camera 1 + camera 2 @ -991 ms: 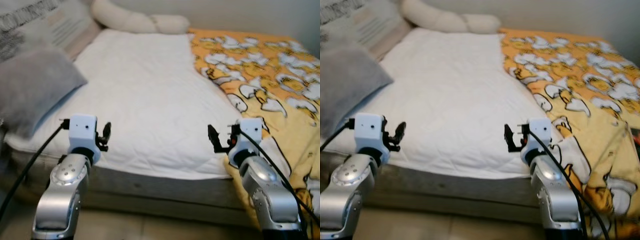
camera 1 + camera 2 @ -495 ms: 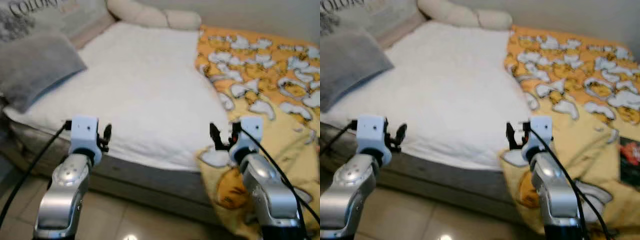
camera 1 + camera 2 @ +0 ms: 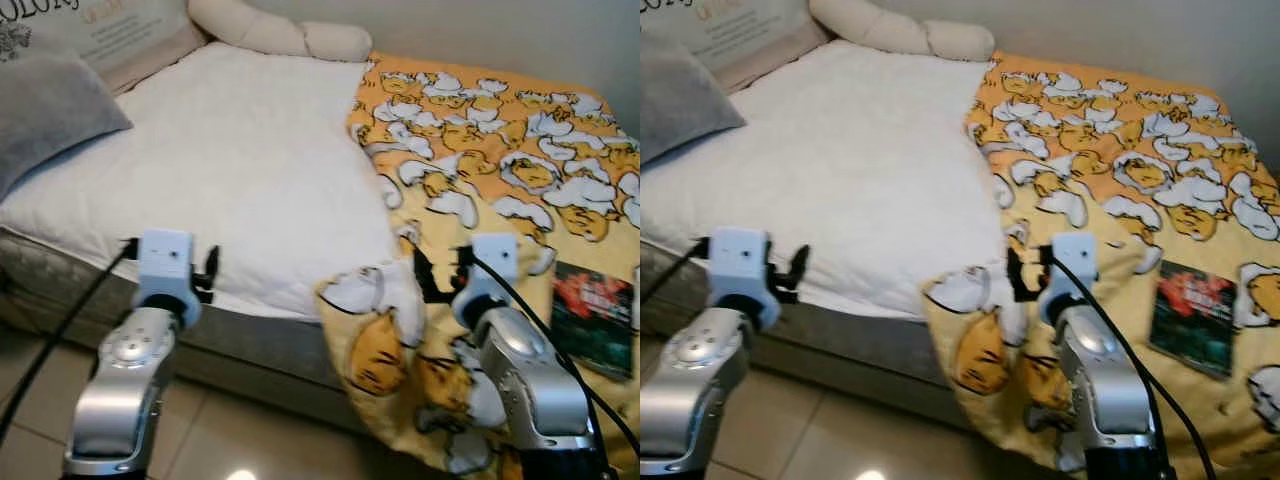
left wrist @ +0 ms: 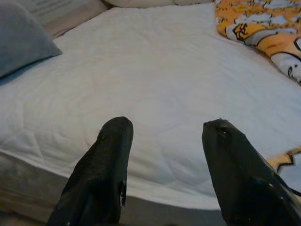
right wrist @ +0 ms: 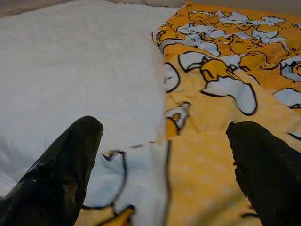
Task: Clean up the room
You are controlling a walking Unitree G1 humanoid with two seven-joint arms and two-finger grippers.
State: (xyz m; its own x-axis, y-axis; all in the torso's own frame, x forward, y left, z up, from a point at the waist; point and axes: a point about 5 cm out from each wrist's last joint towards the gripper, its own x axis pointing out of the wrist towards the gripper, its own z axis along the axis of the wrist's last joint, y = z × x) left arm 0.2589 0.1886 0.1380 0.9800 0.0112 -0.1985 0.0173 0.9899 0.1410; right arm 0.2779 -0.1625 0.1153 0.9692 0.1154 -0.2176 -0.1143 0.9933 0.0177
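Note:
A bed with a white quilted mattress cover (image 3: 230, 170) stands before me. An orange-yellow cartoon-print blanket (image 3: 480, 150) covers its right half and hangs over the front edge. A dark green and red book (image 3: 592, 318) lies on the blanket at the right. My left gripper (image 3: 208, 275) is held open at the bed's front edge, over white cover (image 4: 155, 80). My right gripper (image 3: 438, 275) is open too, just above the blanket's hanging fold (image 5: 207, 155). Neither holds anything.
A grey pillow (image 3: 45, 110) and a printed pillow (image 3: 120, 30) lie at the far left. A cream bolster (image 3: 285, 35) rests at the bed's head against the wall. Shiny beige floor tiles (image 3: 250, 440) run along the bed's front.
The whole view has shifted to the right along the bed, so the camera moved. The blanket's hanging edge and the book have come into view. Both arms keep their pose, fingers open.

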